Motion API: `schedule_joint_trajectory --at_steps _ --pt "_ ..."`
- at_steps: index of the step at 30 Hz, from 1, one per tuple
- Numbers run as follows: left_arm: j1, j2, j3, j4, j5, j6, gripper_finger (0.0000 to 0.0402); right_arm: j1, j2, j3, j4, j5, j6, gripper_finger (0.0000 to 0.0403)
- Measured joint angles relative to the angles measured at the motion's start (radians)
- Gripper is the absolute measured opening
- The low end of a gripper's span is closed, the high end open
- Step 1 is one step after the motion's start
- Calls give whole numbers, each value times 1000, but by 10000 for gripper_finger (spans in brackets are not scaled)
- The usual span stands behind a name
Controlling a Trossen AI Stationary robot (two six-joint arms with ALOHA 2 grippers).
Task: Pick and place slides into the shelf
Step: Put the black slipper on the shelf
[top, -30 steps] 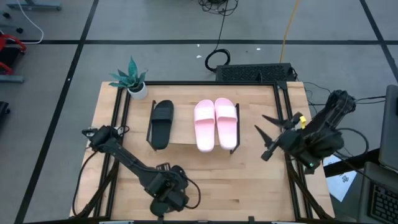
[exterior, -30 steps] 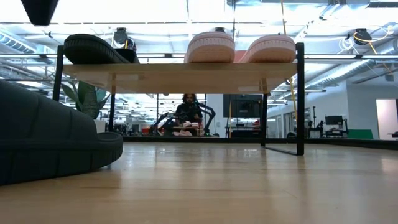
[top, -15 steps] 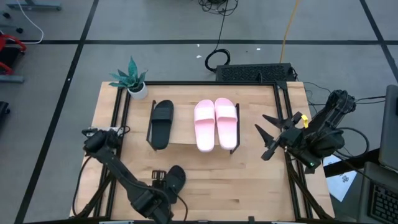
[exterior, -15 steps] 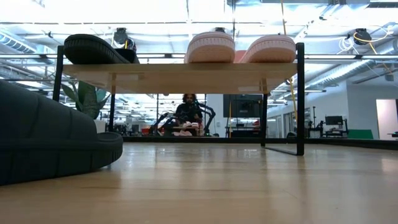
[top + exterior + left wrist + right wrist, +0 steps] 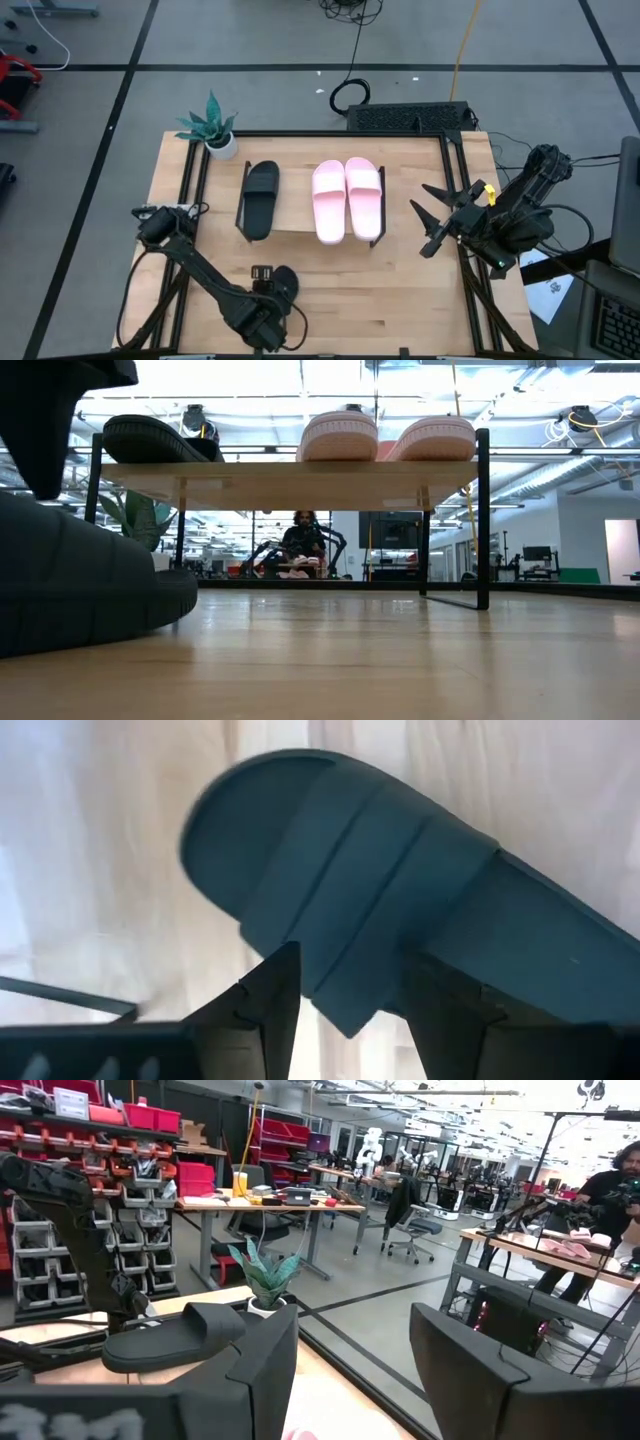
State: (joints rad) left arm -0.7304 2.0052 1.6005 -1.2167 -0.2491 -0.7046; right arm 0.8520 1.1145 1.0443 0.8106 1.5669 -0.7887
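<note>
You've got the shelf (image 5: 300, 232) sitting mid-table with three slides already up top: a black one (image 5: 260, 198) at its left end, then a bare slot, then the pink pair (image 5: 347, 198) side by side filling the right half.

The last black slide (image 5: 281, 285) is down on the table near the front edge, roughly in line with that bare slot, long axis tilted diagonally. Your left gripper (image 5: 262, 318) is right over it. In the left wrist view the strap (image 5: 370, 920) runs between the spread fingers (image 5: 262, 1005), not pinched yet as far as I can tell.

Right gripper (image 5: 428, 222) hangs partly open off the shelf's right end, well away, so this one's the left arm's job. The table between slide and shelf looks open.
</note>
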Motion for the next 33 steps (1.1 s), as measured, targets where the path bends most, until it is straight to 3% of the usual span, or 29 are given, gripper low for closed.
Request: schedule_joint_trajectory --at_steps 13,18,28,33 --pt "-36 0 42 45 42 23 165 0 0 0 0 1 4 183" --pt "-36 3 23 46 -17 24 165 0 0 0 -1 1 28 183" --pt "-37 4 -54 79 -19 22 165 0 0 0 -1 2 29 183" --pt "-38 4 -77 103 -123 15 165 0 0 0 -1 2 32 183"
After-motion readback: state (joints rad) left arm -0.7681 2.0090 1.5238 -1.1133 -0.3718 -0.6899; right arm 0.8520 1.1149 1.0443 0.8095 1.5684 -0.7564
